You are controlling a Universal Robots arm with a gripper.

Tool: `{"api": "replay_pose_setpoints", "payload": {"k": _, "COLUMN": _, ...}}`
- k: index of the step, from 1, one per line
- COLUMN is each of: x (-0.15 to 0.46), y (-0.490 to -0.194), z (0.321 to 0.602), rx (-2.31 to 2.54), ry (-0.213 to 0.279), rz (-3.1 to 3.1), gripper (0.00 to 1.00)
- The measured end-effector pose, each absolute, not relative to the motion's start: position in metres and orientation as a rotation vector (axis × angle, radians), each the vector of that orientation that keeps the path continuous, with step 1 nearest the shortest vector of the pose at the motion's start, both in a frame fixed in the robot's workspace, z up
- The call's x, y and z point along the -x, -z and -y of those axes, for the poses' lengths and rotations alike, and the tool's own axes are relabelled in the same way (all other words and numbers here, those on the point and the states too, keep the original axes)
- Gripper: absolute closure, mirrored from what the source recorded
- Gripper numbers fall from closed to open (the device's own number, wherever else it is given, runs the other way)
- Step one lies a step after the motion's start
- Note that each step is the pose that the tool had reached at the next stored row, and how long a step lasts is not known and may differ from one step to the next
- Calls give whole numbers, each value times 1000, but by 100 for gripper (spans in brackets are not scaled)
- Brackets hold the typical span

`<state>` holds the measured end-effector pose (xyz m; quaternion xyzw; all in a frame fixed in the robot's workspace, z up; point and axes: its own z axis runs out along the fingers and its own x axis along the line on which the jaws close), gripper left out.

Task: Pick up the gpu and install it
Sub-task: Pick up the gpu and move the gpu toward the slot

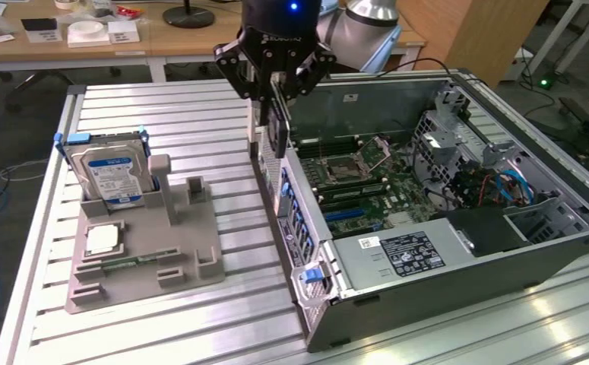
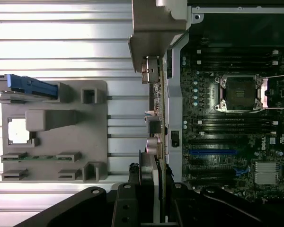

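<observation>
My gripper [image 1: 276, 95] is shut on the gpu [image 1: 279, 135], a thin dark card hanging upright and edge-on with its grey metal bracket [image 1: 254, 125] on the exterior view's left. The card is in the air just over the rear wall of the open computer case [image 1: 457, 251], beside the motherboard [image 1: 375, 190]. In the wrist view the gpu [image 2: 152, 124] runs away from my gripper [image 2: 154, 201] along the case's rear edge, ending in the bracket [image 2: 154, 33]. A blue expansion slot [image 2: 213, 152] lies on the board to one side of the card.
A grey parts holder [image 1: 188, 255] sits on the slatted table at the exterior view's left. It carries the blue-labelled hard drive [image 1: 112, 171], a square silver processor chip [image 1: 102, 239] and a memory stick [image 2: 38, 158]. Behind the table stands a desk [image 1: 182, 42] with small items.
</observation>
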<state>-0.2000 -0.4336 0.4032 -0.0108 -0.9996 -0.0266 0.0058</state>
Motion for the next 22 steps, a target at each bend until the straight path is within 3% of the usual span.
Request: {"api": "replay_pose_setpoints", "payload": {"k": 22, "x": 139, "y": -403, "z": 434, "rx": 34, "ry": 83, "rz": 3129, "gripper": 72}}
